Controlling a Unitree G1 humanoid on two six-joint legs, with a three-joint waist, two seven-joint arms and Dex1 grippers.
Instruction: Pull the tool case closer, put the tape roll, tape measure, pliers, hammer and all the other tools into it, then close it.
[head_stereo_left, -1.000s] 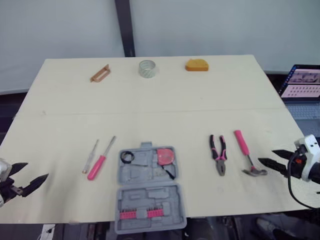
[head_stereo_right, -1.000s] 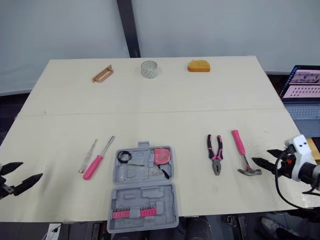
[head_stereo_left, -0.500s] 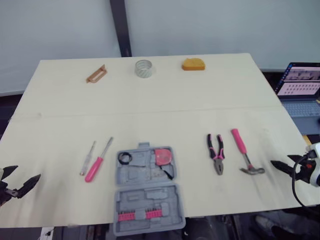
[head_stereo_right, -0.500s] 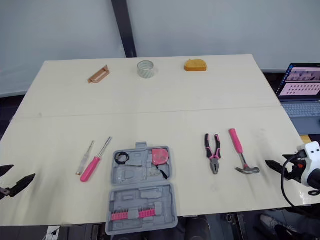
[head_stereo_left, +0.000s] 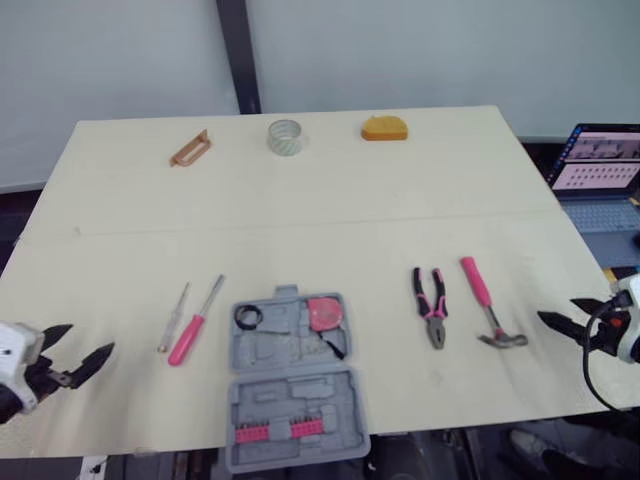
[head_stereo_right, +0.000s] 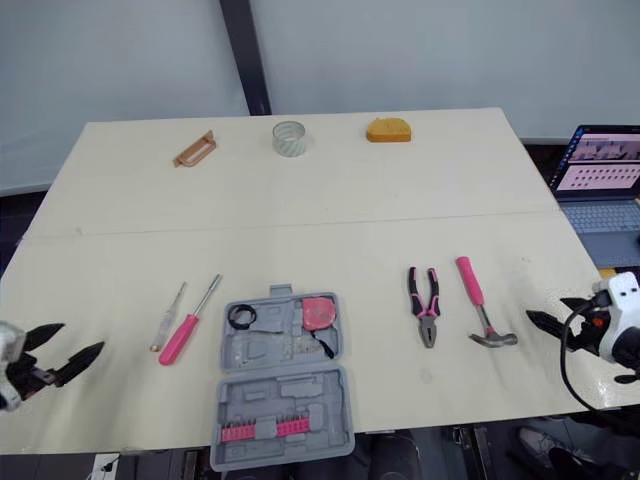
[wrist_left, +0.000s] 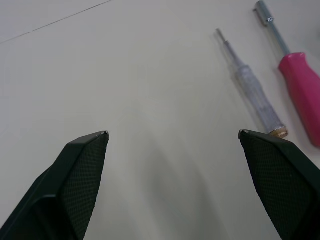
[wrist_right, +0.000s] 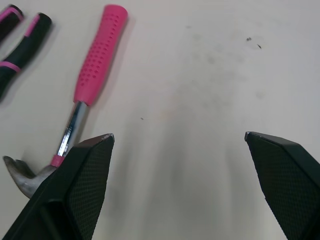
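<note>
Since half a second ago the left gripper (head_stereo_left: 90, 338) is edging inward over the near left corner of the table (head_stereo_left: 320, 220), while the right gripper (head_stereo_left: 558, 310) is hanging back at the right edge, farther from the hammer (head_stereo_left: 485, 300) than a second ago. Both are holding their fingers spread wide and are carrying nothing. The tool case (head_stereo_left: 290, 385) is lying open at the near edge, midway between the arms, so it probably needs little pulling. The left arm is likely heading for the clear-handled screwdriver (head_stereo_left: 176, 318) and the pink screwdriver (head_stereo_left: 200, 320). They are lying side by side to the gripper's right and slightly ahead, between it and the case. Their long axes are running away from the robot, handles nearest. The pliers (head_stereo_left: 432, 308) and hammer are sitting nearer the right arm.
</note>
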